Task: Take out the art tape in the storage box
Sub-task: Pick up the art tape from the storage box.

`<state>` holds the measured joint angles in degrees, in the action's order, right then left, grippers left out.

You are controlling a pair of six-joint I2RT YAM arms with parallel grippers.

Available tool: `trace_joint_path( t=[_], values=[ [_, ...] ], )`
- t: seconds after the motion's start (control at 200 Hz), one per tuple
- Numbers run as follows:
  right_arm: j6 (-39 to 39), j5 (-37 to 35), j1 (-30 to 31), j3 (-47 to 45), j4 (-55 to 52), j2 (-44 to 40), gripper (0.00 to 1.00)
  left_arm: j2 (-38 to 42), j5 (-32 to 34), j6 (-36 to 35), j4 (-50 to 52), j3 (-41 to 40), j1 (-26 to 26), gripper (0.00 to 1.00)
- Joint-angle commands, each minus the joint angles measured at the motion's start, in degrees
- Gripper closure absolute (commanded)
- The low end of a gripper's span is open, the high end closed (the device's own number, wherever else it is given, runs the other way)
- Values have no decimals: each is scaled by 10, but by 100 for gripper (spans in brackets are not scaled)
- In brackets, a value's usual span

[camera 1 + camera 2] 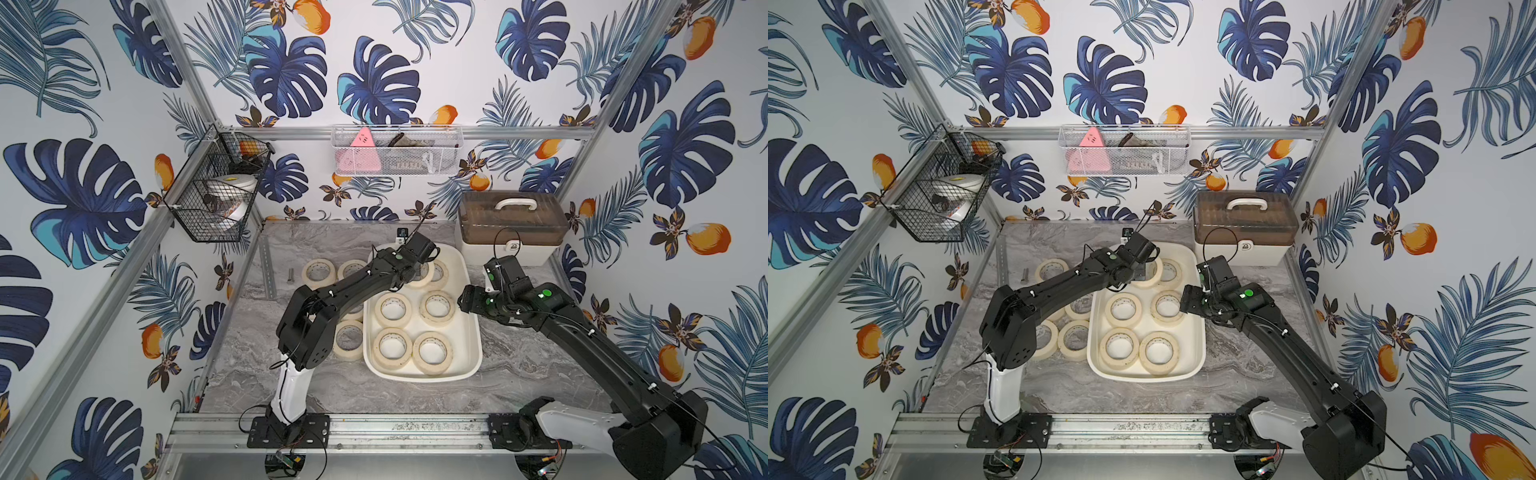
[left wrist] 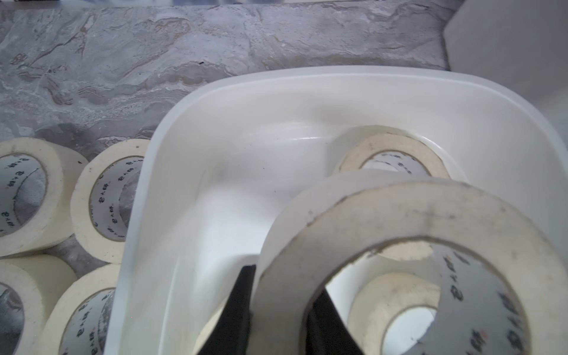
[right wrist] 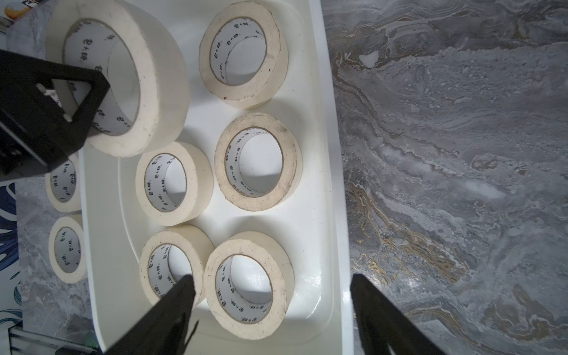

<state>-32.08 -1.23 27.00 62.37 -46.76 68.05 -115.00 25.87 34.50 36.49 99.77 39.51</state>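
Observation:
The white storage box (image 1: 424,377) (image 1: 1142,378) stands mid-table with several cream art tape rolls lying flat in it, such as one at the near right (image 1: 432,352) (image 3: 249,285). My left gripper (image 2: 282,313) is shut on the wall of another roll (image 2: 399,215) (image 3: 153,92), one finger inside the ring and one outside. It holds this roll tilted above the box's far end (image 1: 422,279). My right gripper (image 3: 273,289) (image 1: 462,303) hangs open over the box's right rim (image 3: 316,123), with nothing between its fingers.
Several more cream rolls (image 1: 319,271) (image 2: 104,196) lie on the marble table left of the box. A cream case with a brown lid (image 1: 513,226) stands at the back right. A black wire basket (image 1: 216,187) and a white mesh basket (image 1: 395,149) hang on the walls. A bolt (image 1: 289,274) lies at the far left.

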Motion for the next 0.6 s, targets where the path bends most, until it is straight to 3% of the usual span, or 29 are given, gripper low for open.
trace_joint_path(
  t=[0.0,0.205,0.355,0.595],
  values=[
    [5,11,-3,5,15,-3,21,17,-28,-37,23,12,14,90],
    [3,28,-21,11,43,3,31,54,-106,-20,24,-2,34,93],
    [6,38,-27,39,59,19,36,54,-104,-9,55,23,56,93],
    [12,50,-28,67,85,46,36,37,-99,-5,75,48,76,93]
  ],
)
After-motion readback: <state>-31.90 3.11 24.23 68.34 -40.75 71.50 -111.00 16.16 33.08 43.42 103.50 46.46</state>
